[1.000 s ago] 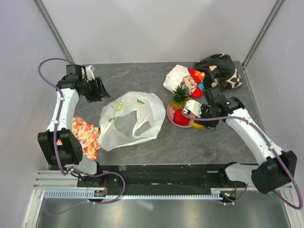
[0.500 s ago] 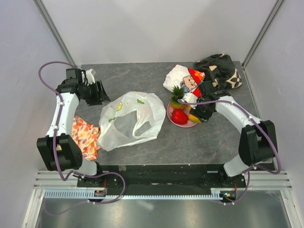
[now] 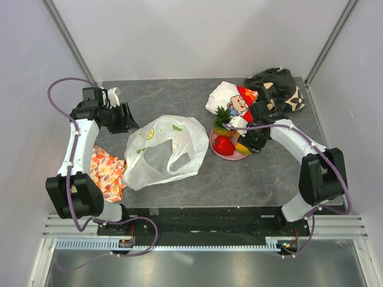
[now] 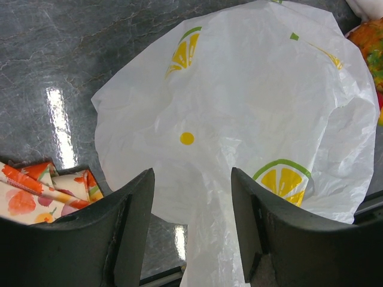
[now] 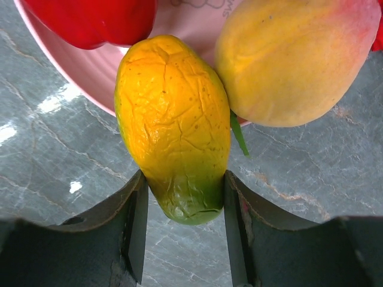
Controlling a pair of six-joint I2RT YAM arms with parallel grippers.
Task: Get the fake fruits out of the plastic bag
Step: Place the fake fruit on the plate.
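The plastic bag (image 3: 161,149) lies flattened left of centre, white with lemon prints (image 4: 251,119). My left gripper (image 3: 122,116) hovers open at its far-left edge; its fingers (image 4: 134,221) hold nothing, and a bag handle lies below them. A pink plate (image 3: 230,156) holds the pineapple (image 3: 222,119), a shiny red piece (image 5: 96,21) and a peach (image 5: 287,60). My right gripper (image 3: 248,143) is shut on the yellow mango-like fruit (image 5: 173,119), both fingers pressed to its green end. The fruit's other end lies over the plate's rim (image 5: 90,72).
An orange patterned cloth (image 3: 106,170) lies at the left edge by the bag. A white cloth with a cartoon bear (image 3: 233,98) and a dark cloth (image 3: 276,86) sit at the back right, just behind the plate. Walls close in on three sides.
My right gripper has carried the mango-like fruit left and back to the plate, then stayed there. The left gripper has shifted only slightly.
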